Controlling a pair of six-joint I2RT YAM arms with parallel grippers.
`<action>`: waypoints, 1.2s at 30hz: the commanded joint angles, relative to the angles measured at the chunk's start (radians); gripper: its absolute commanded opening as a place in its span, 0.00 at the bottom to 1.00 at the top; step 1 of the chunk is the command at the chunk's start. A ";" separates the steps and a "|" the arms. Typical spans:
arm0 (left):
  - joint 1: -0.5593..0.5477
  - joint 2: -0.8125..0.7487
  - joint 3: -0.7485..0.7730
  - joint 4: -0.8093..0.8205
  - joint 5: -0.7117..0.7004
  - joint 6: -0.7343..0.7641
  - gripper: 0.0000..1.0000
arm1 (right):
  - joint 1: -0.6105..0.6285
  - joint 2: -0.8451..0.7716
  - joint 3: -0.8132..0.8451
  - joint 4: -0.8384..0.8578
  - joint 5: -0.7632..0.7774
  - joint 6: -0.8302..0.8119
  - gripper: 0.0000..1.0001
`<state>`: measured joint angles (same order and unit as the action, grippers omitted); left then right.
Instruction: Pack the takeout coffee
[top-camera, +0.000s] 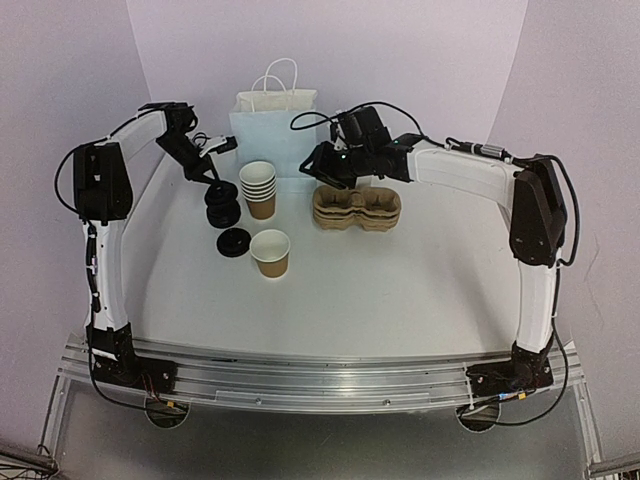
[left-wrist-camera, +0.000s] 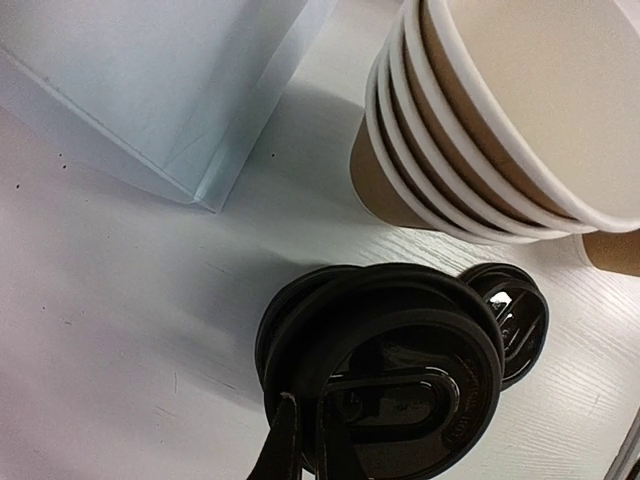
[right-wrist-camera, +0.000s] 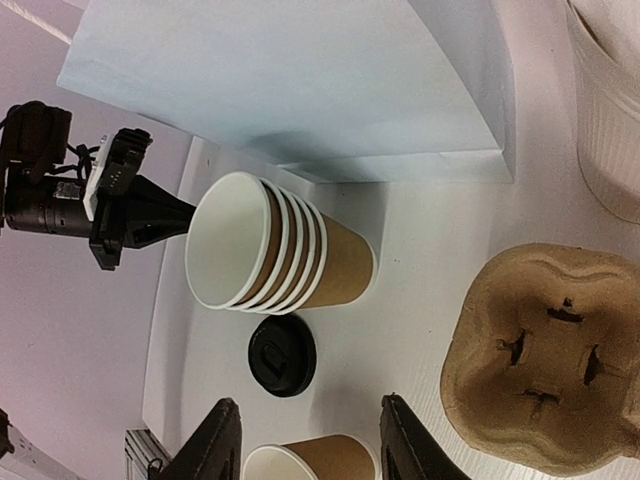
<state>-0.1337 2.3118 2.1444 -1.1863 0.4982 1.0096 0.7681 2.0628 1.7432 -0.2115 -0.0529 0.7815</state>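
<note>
Left gripper (left-wrist-camera: 298, 425) pinches black lid (left-wrist-camera: 400, 340); plain cups (left-wrist-camera: 500, 120)

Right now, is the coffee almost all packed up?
Not nearly. Done: one cup stands apart from the cup stack, a loose lid beside it. In hand: the left pincer is pinching a black lid at the lid pile. Left: no cup wears a lid, the carriers are empty, and the right pincer hangs open.

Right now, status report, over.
Left gripper shut on top lid. Right gripper open, empty, by carriers. Single cup uncapped, spare lid beside it, nothing blocking.
</note>
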 joint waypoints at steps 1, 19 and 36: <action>0.005 -0.183 -0.028 -0.062 0.043 -0.026 0.00 | -0.004 -0.006 0.042 0.000 -0.018 -0.004 0.44; -0.380 -0.545 -0.570 0.211 -0.082 -0.307 0.00 | 0.053 -0.103 -0.067 -0.001 -0.057 -0.033 0.45; -0.494 -0.486 -0.637 0.303 -0.162 -0.348 0.00 | 0.070 -0.101 -0.151 0.014 -0.209 -0.055 0.45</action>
<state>-0.6180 1.8328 1.5243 -0.9181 0.3590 0.6739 0.8337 1.9682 1.5852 -0.2113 -0.2164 0.7353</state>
